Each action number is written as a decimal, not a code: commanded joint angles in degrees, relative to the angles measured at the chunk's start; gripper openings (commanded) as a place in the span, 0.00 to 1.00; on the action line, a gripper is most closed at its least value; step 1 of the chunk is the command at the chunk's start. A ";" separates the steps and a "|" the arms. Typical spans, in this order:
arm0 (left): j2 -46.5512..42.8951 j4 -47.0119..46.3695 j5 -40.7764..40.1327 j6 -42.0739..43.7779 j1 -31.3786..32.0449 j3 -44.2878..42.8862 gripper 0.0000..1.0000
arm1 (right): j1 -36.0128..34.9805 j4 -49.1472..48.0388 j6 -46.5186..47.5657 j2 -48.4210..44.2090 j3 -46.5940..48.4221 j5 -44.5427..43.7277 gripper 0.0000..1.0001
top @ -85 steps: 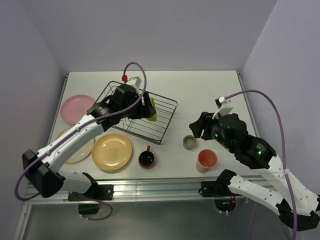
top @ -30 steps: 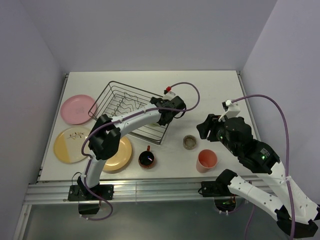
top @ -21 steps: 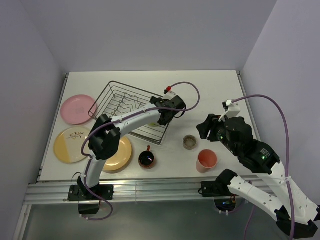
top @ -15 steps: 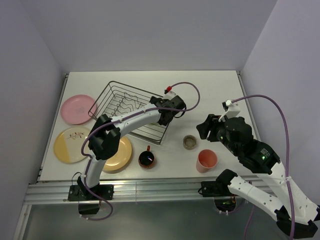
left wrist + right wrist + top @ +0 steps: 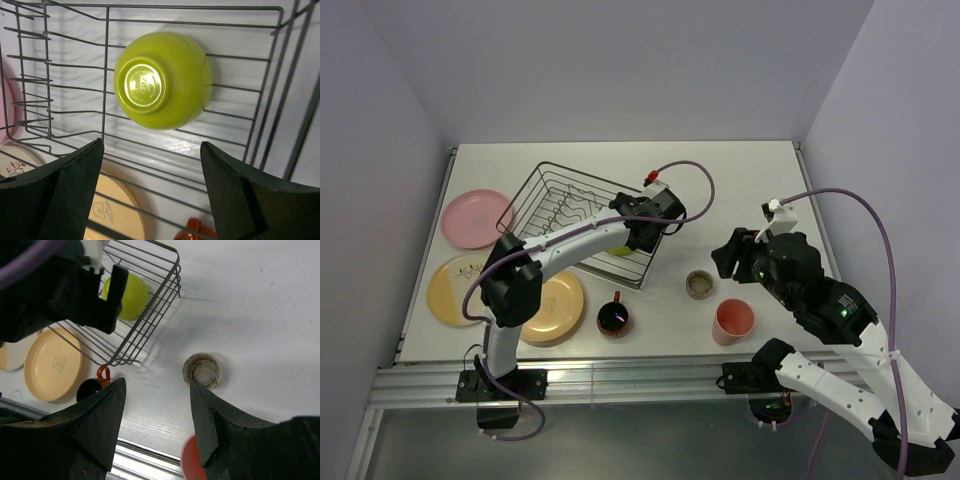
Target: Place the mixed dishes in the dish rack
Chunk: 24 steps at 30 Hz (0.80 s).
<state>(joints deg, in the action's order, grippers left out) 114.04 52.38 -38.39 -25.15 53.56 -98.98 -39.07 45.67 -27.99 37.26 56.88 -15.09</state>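
Observation:
The dish rack (image 5: 563, 203) stands at the middle left of the table. The lime-green bowl (image 5: 162, 80) lies upside down on the rack's wires (image 5: 106, 60) near its right end; it also shows in the top view (image 5: 619, 250). My left gripper (image 5: 638, 233) hangs above it, open and empty (image 5: 150, 195). The pink plate and cream plate lie left of the rack, the tan-orange plate in front of it. The red mug (image 5: 613, 317), grey-beige cup (image 5: 699, 285) and salmon tumbler (image 5: 734, 321) stand in front. My right gripper (image 5: 725, 256) is open above the table beside the cup (image 5: 202, 370).
Walls close the table at the back and on both sides. A metal rail (image 5: 620, 380) runs along the near edge. In the right wrist view the left arm (image 5: 75, 290) covers the rack's (image 5: 150, 315) middle, and the mug (image 5: 92, 387) and tumbler (image 5: 187, 462) sit near the rail.
The left gripper has let go of the bowl, which now lies in the rack's right end, and has just drawn back slightly to the left. The right arm has barely moved.

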 commanded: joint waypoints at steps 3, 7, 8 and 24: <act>-11.27 -1.84 5.34 -2.10 0.84 4.58 0.84 | 0.40 -1.81 1.35 2.20 0.16 3.21 0.61; -18.12 -1.85 5.17 -5.43 0.84 6.69 0.83 | 0.40 -2.16 2.06 5.37 -0.45 7.16 0.61; -19.63 -1.58 4.73 -7.18 0.84 6.96 0.82 | 0.40 -2.86 2.15 5.81 -1.07 8.23 0.61; -49.08 -5.98 5.26 -19.94 0.14 27.87 0.80 | -19.46 -18.24 -9.62 22.49 -8.80 10.08 0.55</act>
<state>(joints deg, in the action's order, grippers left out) 66.08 47.51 -34.06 -41.89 53.91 -73.65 -55.81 34.20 -34.33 56.42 48.84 -3.81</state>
